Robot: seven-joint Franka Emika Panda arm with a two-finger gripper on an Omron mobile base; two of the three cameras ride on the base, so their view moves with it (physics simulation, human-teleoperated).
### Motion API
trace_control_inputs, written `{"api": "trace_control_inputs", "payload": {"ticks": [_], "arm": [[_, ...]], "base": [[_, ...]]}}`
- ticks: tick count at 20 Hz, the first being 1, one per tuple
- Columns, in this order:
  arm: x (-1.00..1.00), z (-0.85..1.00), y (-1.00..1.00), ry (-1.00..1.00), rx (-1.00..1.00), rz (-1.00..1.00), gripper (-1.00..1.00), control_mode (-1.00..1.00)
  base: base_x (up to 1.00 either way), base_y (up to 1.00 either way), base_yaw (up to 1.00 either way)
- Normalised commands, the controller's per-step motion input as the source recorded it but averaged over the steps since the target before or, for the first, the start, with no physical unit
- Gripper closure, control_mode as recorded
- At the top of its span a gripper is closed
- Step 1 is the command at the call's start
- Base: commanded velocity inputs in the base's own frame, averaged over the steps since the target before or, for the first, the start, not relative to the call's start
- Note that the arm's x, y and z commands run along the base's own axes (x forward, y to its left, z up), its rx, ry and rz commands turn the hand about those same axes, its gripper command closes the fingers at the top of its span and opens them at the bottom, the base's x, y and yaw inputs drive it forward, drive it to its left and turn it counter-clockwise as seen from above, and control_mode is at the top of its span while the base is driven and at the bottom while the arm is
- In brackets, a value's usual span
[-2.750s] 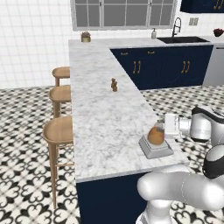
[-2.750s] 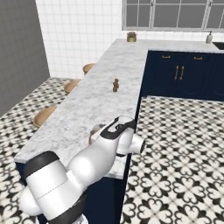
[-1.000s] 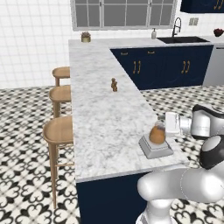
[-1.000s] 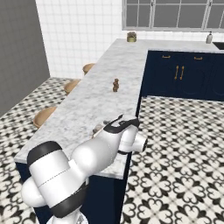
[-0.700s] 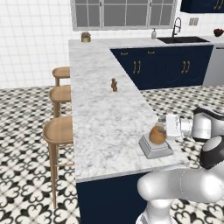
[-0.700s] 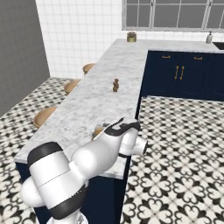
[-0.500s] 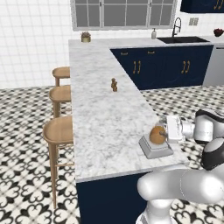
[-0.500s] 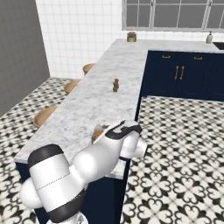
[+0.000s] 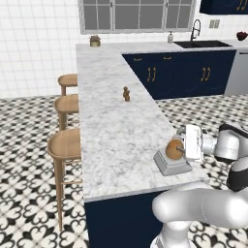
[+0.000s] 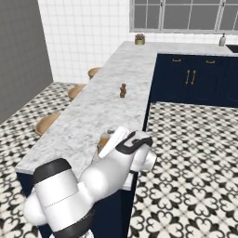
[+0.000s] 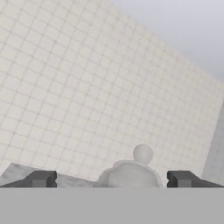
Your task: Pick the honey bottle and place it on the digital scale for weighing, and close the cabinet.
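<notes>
Left base view: honey bottle (image 9: 173, 149) seated on the digital scale (image 9: 171, 164), near the counter's (image 9: 116, 131) front right corner. Gripper (image 9: 183, 143) level with the bottle, fingers horizontal and spread, nothing grasped. Clearance between fingers and bottle too small to judge. Hazard: sideways or downward retreat likely to clip the rounded body and tip it off the platform, or push the scale toward the nearby edge. Small brown figurine (image 9: 126, 94) well apart up the counter, not at risk.

Right base view: bottle (image 10: 103, 141) mostly hidden behind the white hand. Arm bulk low against the counter edge; wide swing toward the cabinet liable to sweep the scale.

Hand view: fingertips (image 11: 41, 179) set wide, released, bottle (image 11: 129, 174) between them with grey cap (image 11: 142, 154) above. Contact not determinable. Straight rearward withdrawal advisable. Cabinet closing not yet done; premature base motion unlikely to drag the bottle along.
</notes>
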Motion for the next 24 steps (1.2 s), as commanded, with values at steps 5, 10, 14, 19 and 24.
{"api": "trace_control_inputs", "payload": {"ticks": [5,10,14,19,24], "arm": [[-0.32,0.61,-0.03,-0.07,0.01,0.0,-1.0,-1.0],[-0.64,1.0,-0.09,0.06,0.0,-0.06,-1.0,-1.0],[-0.85,1.0,-0.33,0.15,0.0,-0.2,-1.0,-1.0],[-0.65,0.68,-0.24,0.33,0.01,-0.43,-1.0,-1.0],[-0.29,0.34,0.0,0.4,0.09,-0.67,-1.0,-1.0]], "base": [[0.0,0.0,0.0],[0.0,0.0,0.0],[0.0,0.0,0.0],[0.0,0.0,0.0],[0.0,0.0,0.0]]}}
